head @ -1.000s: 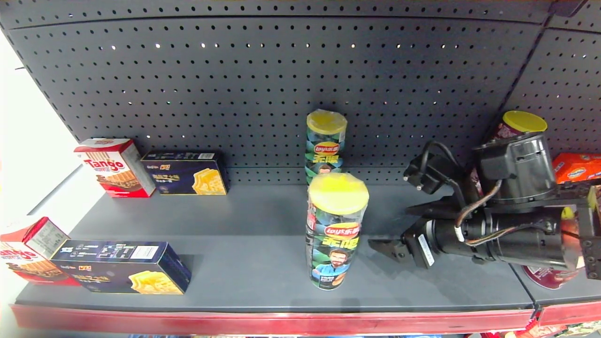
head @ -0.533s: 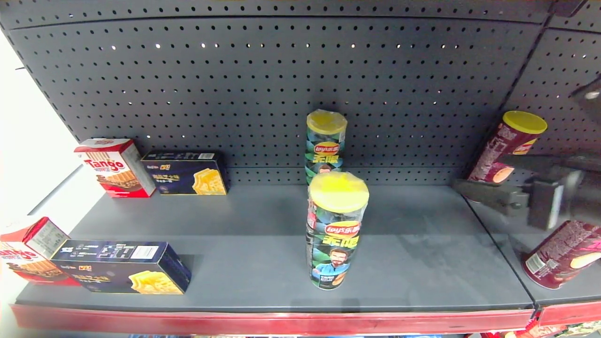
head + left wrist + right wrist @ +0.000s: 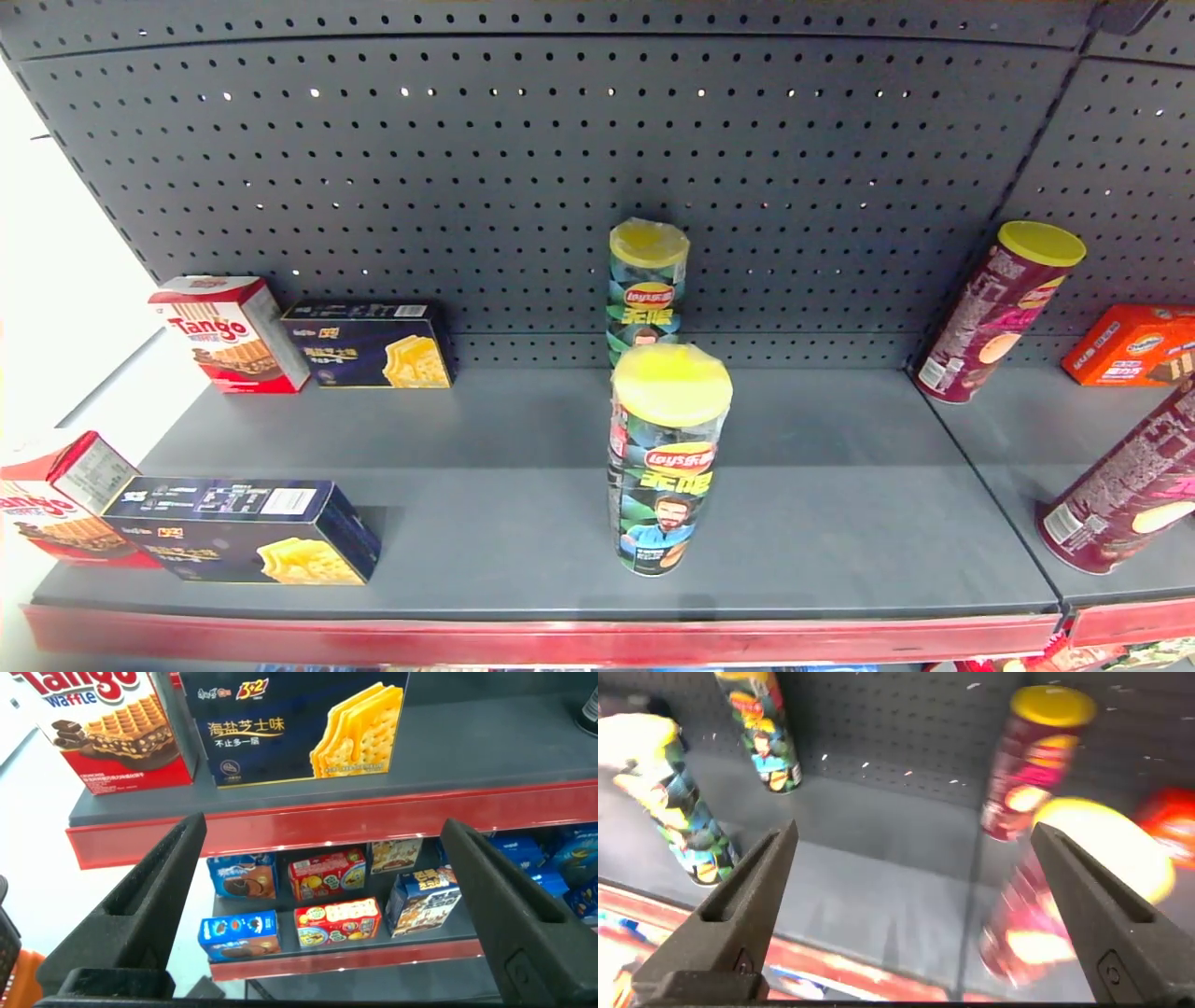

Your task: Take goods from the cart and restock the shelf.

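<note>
- Head view: the right arm has pulled back from the shelf [image 3: 840, 523]. A second ago it lay just beside the front can [image 3: 667, 457]. That can stands upright and free near the shelf's front edge, directly ahead of the rear can [image 3: 647, 285] at the shelf's back wall. Treat this placement as finished; the next item must come from the cart.
- Left wrist view: the left gripper [image 3: 322, 826] hangs before the shelf's red front edge, fingers spread wide and holding nothing.
- Right wrist view: the right gripper [image 3: 915, 833] faces the shelf from in front, fingers apart and empty.
</note>
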Robot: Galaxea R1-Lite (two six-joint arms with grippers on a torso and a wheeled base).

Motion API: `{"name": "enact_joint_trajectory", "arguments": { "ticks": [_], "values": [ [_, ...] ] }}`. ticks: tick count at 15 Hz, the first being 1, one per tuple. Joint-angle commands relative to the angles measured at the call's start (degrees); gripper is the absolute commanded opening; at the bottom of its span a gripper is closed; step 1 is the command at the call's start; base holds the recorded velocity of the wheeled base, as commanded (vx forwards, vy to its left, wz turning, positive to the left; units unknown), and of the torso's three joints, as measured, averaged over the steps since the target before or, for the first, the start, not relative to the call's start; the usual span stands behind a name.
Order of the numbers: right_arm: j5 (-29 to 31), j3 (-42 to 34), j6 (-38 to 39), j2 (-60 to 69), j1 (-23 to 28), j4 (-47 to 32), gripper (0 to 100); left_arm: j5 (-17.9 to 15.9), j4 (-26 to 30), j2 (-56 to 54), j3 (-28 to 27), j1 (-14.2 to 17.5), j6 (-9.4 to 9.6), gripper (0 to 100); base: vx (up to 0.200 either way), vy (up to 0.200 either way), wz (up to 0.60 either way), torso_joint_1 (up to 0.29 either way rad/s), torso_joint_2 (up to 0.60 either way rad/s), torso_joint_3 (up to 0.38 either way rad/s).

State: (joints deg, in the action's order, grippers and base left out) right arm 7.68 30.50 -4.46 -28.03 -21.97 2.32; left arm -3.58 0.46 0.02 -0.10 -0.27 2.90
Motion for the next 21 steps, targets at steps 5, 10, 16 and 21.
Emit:
{"name": "enact_joint_trajectory", "arguments": {
  "ticks": [5,10,16,21],
  "values": [
    [-0.39,-19.34,0.95,28.03,0.87,-7.59,100,-0.02,-0.02,-0.02,0.01,0.00,-0.09,100,0.000,0.000,0.00,0.000,0.00,0.000],
    [-0.21,-26.37,1.39,21.35,8.96,-7.68,100,0.07,-0.11,-0.02,0.10,0.00,0.00,100,0.000,0.000,0.00,0.000,0.00,0.000],
    [-0.56,-27.25,6.13,27.76,21.00,-6.27,100,0.07,-0.11,-0.02,0.10,0.00,-0.09,100,0.000,0.000,0.00,0.000,0.00,0.000],
    [-6.98,-30.50,7.71,27.76,21.00,0.76,100,-0.28,-0.20,-0.02,0.10,0.00,0.61,100,0.000,0.000,0.00,0.000,0.00,0.000]
  ]
}}
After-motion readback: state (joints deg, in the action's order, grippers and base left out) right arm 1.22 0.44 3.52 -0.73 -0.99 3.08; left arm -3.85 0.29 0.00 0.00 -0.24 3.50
